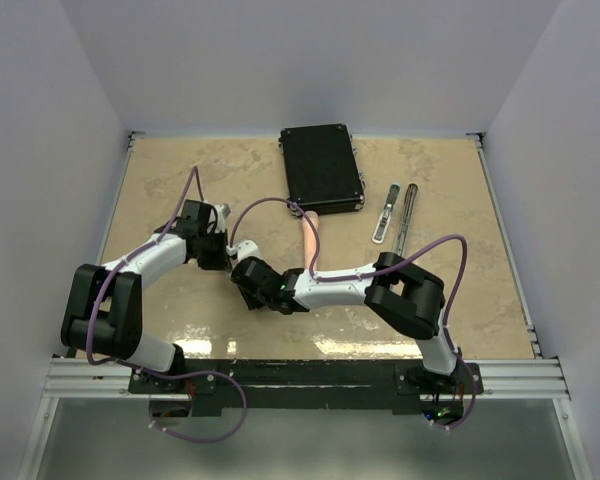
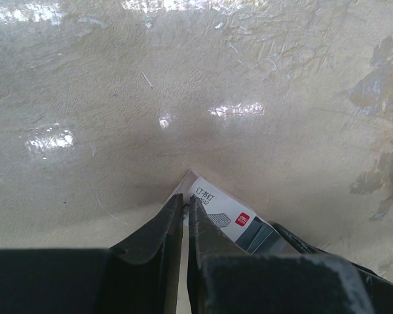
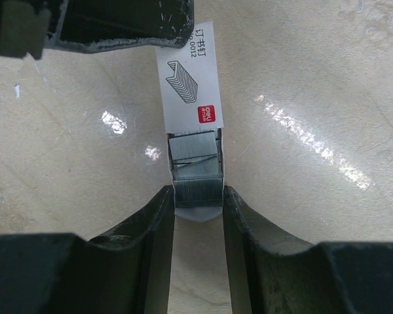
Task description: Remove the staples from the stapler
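Note:
A small white staple box [image 3: 187, 72] lies between my two grippers, its inner tray slid out. Grey blocks of staples [image 3: 195, 167] lie in the tray. My right gripper [image 3: 198, 196] is shut on the sides of the tray's near end. My left gripper [image 2: 185, 204] is shut on the edge of the box's white sleeve [image 2: 216, 206]. In the top view both grippers meet left of centre, the left one [image 1: 220, 255] and the right one [image 1: 245, 275]. A small pale stapler [image 1: 385, 212] lies apart at the right rear, open, beside a dark bar [image 1: 407, 215].
A black case [image 1: 322, 168] lies at the rear centre. A pink stick [image 1: 310, 238] lies just in front of it, close to my right forearm. The table's raised edges run along the left and right sides.

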Motion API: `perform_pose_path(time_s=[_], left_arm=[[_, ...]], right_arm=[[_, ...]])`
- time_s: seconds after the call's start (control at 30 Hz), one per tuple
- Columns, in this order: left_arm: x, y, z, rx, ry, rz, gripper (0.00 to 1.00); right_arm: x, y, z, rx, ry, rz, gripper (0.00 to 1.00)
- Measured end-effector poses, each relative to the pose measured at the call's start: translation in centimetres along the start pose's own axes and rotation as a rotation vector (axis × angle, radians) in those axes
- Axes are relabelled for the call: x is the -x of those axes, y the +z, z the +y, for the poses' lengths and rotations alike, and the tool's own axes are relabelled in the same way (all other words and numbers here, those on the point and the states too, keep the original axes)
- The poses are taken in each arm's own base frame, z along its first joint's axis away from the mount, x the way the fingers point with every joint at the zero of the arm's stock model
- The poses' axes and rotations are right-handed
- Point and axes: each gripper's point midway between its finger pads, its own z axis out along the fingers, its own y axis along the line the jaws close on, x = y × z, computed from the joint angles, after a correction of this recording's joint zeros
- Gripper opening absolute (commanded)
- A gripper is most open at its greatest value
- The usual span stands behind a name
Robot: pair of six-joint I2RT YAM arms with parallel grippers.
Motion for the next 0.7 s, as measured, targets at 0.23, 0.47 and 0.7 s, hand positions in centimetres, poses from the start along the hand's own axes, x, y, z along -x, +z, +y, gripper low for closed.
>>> perform_pose_path(time_s=[0.23,0.47,0.7], left_arm=[[0.0,0.0,-0.4,-0.021,0.002,0.002,0.12],[-0.1,0.0,-0.7,-0.031,0.006,0.005,0.11],[0.1,-0.4,-0.8,-0.034,0.010,-0.008,0.18]], right_arm=[[0.0,0.0,-0.1,0.000,-0.022,-0.001,0.32],[0.3,0.1,-0.7,-0.012,-0.022,0.002,0.46],[0.3,-0.1,-2.0,-0.032,-0.034,0.015,0.60]])
